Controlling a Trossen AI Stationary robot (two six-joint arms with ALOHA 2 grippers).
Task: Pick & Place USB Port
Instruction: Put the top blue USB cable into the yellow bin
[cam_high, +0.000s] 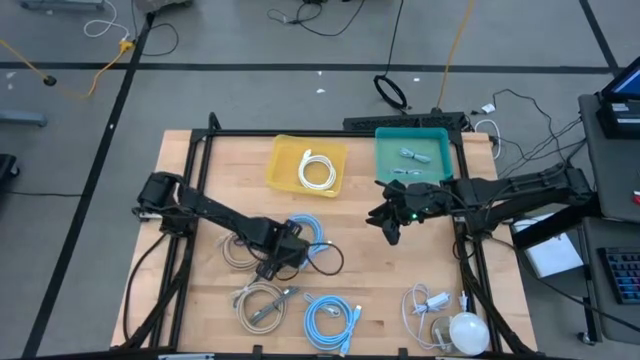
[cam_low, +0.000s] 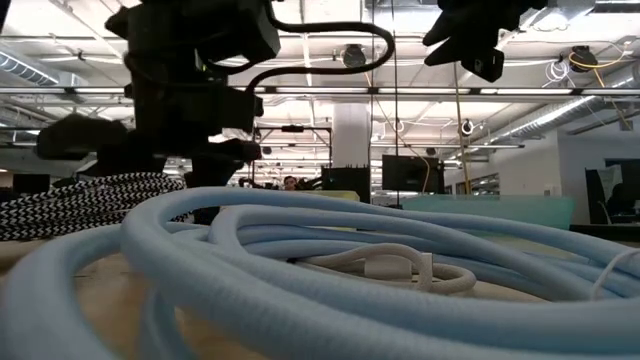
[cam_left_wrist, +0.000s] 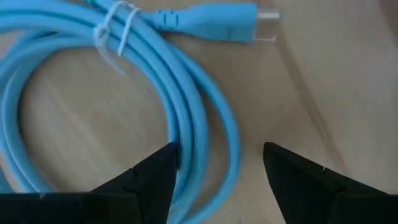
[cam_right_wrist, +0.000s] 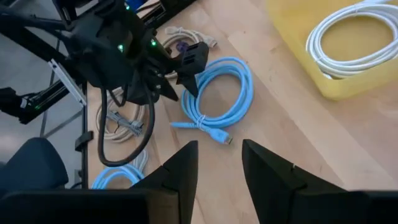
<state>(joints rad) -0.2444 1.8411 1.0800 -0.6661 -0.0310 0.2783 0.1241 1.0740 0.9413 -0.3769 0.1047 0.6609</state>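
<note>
Left gripper (cam_high: 297, 246) sat with fingers spread at the blue cable coil (cam_high: 308, 236), mid-table; right gripper (cam_high: 392, 232) hovered at its three o'clock, empty. Left wrist: fingers (cam_left_wrist: 155, 180) wide apart, one beside the coil (cam_left_wrist: 186, 118). Right wrist: fingers (cam_right_wrist: 183, 171) parted, coil (cam_right_wrist: 217, 96) beyond.

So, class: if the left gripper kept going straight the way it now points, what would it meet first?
The left gripper, fingers apart, points down at the blue cable coil. It would probably meet the coil's loops first, one finger already at their edge, then the wooden table. Depth is uncertain.
</note>
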